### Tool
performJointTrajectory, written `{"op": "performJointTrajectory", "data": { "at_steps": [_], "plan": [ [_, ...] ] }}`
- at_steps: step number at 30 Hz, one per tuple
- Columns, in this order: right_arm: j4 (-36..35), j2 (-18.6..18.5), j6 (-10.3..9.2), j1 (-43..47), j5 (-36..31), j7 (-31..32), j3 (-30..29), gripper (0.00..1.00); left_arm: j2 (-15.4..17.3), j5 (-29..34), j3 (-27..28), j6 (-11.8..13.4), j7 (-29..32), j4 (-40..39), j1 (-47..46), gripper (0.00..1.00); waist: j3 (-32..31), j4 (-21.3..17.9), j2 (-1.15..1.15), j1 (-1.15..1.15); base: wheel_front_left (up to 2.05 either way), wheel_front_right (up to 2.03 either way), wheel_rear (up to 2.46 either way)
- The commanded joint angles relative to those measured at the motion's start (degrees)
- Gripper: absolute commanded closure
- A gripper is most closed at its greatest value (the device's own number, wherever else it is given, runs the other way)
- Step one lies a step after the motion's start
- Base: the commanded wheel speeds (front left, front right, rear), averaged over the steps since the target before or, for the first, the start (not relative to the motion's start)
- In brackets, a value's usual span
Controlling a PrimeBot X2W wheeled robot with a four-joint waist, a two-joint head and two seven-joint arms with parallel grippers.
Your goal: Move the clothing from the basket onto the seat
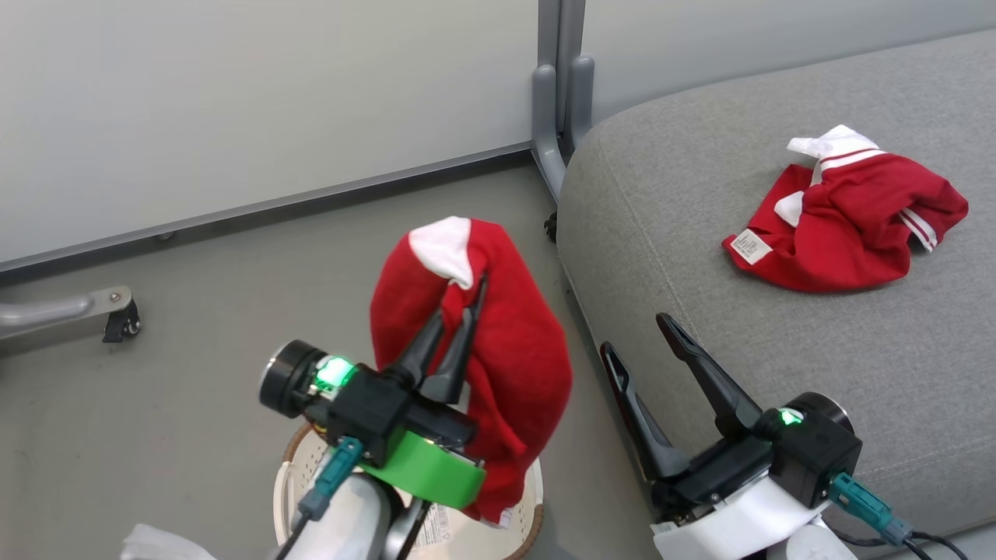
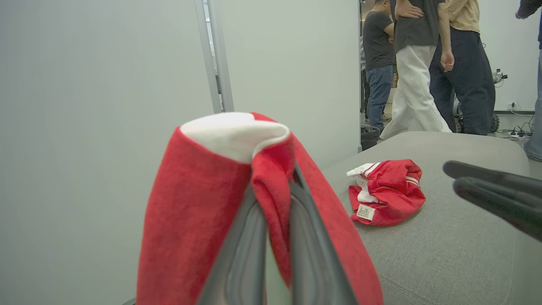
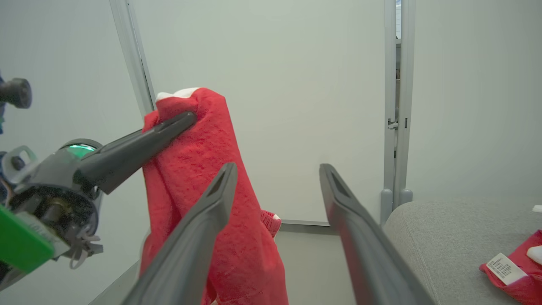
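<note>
- Our left gripper [image 1: 475, 299] is pressed together on a fold near the top of one red garment [image 1: 506, 373], pinching it just below its white panel. The cloth drapes down on either side of the fingers.
- That garment hangs with its long axis vertical, its lower hem over the basket [image 1: 282, 490], which sits on the floor at the near edge of the head view.
- The other red garment [image 1: 848, 225] lies crumpled on the seat [image 1: 739, 373], toward its far right, with its label showing.
- Our right gripper [image 1: 640, 338] is spread wide and holds nothing. It hovers at the seat's near left edge, between the hanging cloth and the cushion.
- The relation that matters is that the seat lies to the right of the hanging garment. Bare grey cushion lies between the seat's left edge and the crumpled piece.
- We judge the next move to be a carry to the right by the left arm, then a release. It should bring the hanging cloth between our open right fingers, which should close on it before the left lets go.
</note>
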Motion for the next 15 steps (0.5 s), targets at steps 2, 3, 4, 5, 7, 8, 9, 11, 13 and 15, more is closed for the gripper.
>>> {"op": "performJointTrajectory", "data": {
  "at_steps": [2,3,4,5,7,8,9,11,13,15],
  "plan": [
    [-0.58,-0.80,-0.08,-1.37,0.40,-0.16,0.98,0.00,0.04,-0.21,-1.76,-0.41,-0.20,-0.67,-1.48,1.00,0.32,0.19,0.00,0.01,0.00,0.00,0.00],
    [-0.69,-0.94,-0.08,-1.76,0.65,-0.15,1.22,0.00,0.02,-0.20,-2.70,-0.49,-0.20,-0.76,-1.85,1.00,0.44,0.25,0.00,0.01,0.00,0.00,0.00],
    [-0.77,-1.10,-0.08,-2.06,0.81,-0.15,1.39,0.00,0.02,-0.13,-3.46,-0.61,-0.20,-0.86,-2.15,1.00,0.53,0.29,0.00,0.01,0.00,0.00,0.00],
    [-0.69,-1.41,-0.08,-2.40,1.00,-0.15,1.81,0.00,0.01,-0.15,-4.33,-0.74,-0.20,-0.98,-2.44,1.00,0.66,0.36,0.00,0.01,0.00,0.00,0.00],
    [-0.55,-1.84,-0.07,-3.17,1.18,-0.16,2.59,0.00,0.00,-0.47,-6.01,-0.84,-0.20,-1.15,-3.00,1.00,0.85,0.53,0.00,0.01,0.00,0.00,0.00],
    [-0.41,-2.19,-0.07,-3.38,1.52,-0.15,3.04,0.00,0.00,-0.73,-6.81,-0.89,-0.20,-1.31,-3.35,1.00,0.93,0.65,0.00,0.01,0.00,0.00,0.00],
    [-0.12,-2.63,-0.08,-3.59,1.78,-0.15,3.61,0.00,-0.01,-1.01,-7.50,-0.93,-0.20,-1.54,-3.70,1.00,0.99,0.76,0.00,0.01,0.00,0.00,0.00],
    [0.50,-3.48,-0.08,-4.23,2.49,-0.16,5.10,0.00,-0.01,-1.52,-8.97,-1.02,-0.20,-2.02,-4.45,1.00,1.09,0.99,0.00,0.01,0.00,0.00,0.00],
    [1.17,-4.19,-0.08,-4.55,3.28,-0.15,6.39,0.00,0.06,-2.20,-10.26,-1.18,-0.20,-2.31,-4.99,1.00,1.16,1.21,0.00,0.01,0.00,0.00,0.00],
    [2.12,-4.95,-0.08,-5.18,4.20,-0.16,7.91,0.00,0.52,-2.89,-12.12,-1.30,0.01,-2.71,-5.96,1.00,1.16,1.46,0.00,0.01,0.00,0.00,0.00]
  ]
}}
